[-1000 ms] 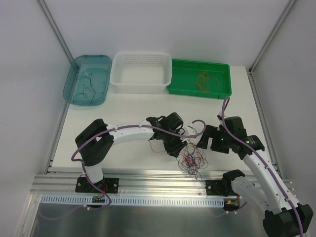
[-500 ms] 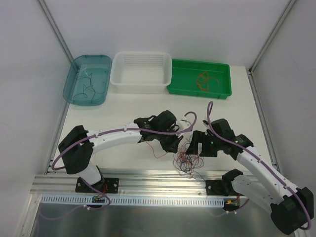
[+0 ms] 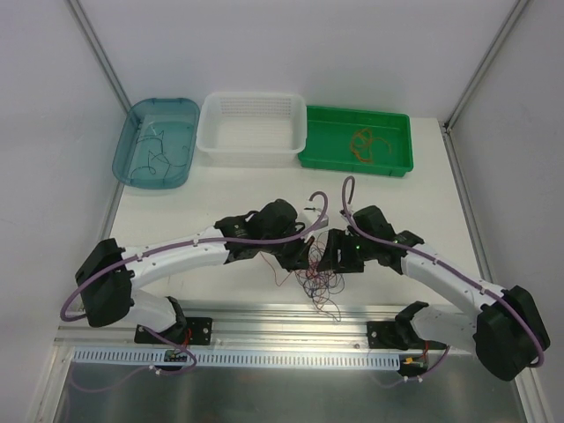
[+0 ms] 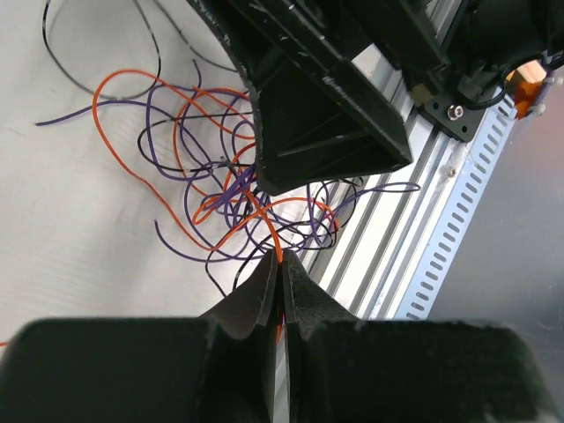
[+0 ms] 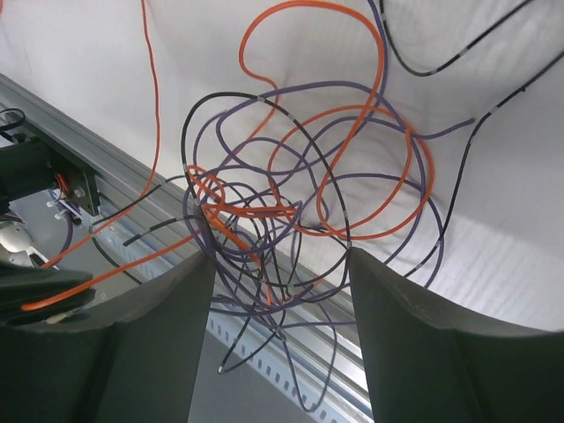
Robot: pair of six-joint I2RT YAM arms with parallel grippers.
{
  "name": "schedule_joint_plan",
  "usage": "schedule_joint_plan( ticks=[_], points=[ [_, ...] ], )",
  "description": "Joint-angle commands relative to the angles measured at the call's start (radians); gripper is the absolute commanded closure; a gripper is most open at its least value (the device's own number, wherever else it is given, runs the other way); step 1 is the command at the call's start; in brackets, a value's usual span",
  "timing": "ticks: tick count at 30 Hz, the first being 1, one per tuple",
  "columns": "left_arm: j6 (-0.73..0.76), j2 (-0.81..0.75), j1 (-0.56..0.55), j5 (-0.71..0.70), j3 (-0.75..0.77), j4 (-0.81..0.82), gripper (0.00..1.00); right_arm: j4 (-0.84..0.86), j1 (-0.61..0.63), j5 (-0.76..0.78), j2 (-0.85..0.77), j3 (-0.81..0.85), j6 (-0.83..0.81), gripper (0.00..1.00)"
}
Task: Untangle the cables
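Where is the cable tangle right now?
Top view: the cable tangle lies at the table's front centre, by the metal rail, right at both arms' jaws.

From above, the cables (image 3: 322, 291) are partly hidden under the left tool (image 3: 300, 255) and right tool (image 3: 332, 258), their strands too thin to be traced.

The white tabletop (image 3: 220, 189) carries three containers in a row along its far edge, with the white basket (image 3: 253, 154) in the middle. A teal tray (image 3: 126, 145) lies just to the basket's left, angled a little. A green tray (image 3: 326, 132) lies close against the basket's right side. Well in front of the basket and slightly to its right, near the tabletop's front edge, is a loose tangle of thin cables (image 3: 322, 286) in orange, purple and black. Some loops rest on the white surface, and others reach over the aluminium rail (image 3: 264, 322).
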Motion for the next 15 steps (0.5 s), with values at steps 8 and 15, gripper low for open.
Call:
schedule_joint_plan(
  ticks=[8,15],
  points=[
    [-0.090,-0.122,-0.001,-0.114,-0.057,0.095,1.00,0.270,0.088,-0.062,0.121,0.025,0.022,0.46],
    [-0.127,-0.197,0.000,-0.163,-0.063,0.109,1.00,0.291,0.095,0.003,0.168,0.022,0.031,0.95]
  ],
)
